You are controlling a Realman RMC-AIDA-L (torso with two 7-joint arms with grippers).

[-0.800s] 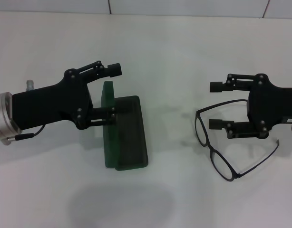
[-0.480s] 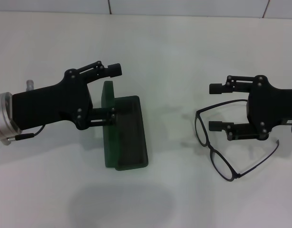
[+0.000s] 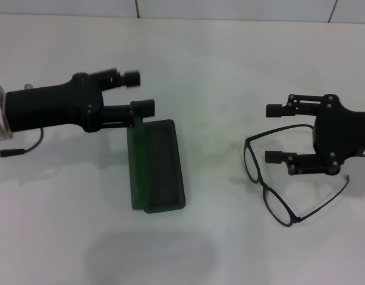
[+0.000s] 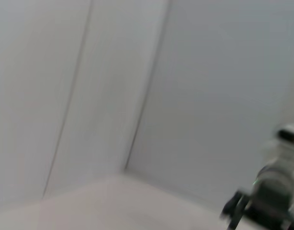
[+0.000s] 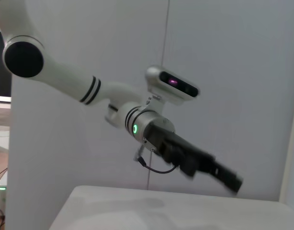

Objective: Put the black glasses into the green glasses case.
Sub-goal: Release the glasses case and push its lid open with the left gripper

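The green glasses case (image 3: 161,169) lies open on the white table, its lid (image 3: 136,160) raised along the left side and the dark lining showing. My left gripper (image 3: 139,92) is open and empty, just above the back end of the lid. The black glasses (image 3: 281,208) lie unfolded on the table at the right. My right gripper (image 3: 274,133) is open and empty, hovering over the glasses' back temple arm (image 3: 277,130), with its fingers on either side. The right wrist view shows only my left arm (image 5: 185,158) farther off. The left wrist view shows the wall, the table edge and part of my right arm.
The white table (image 3: 218,77) runs back to a tiled wall (image 3: 230,9). A cable (image 3: 22,149) hangs from my left wrist at the far left. Nothing else lies between the case and the glasses.
My left gripper has swung back and to the left, turned, and come off the side of the case lid. The lid has not moved. My right gripper has shifted slightly right.
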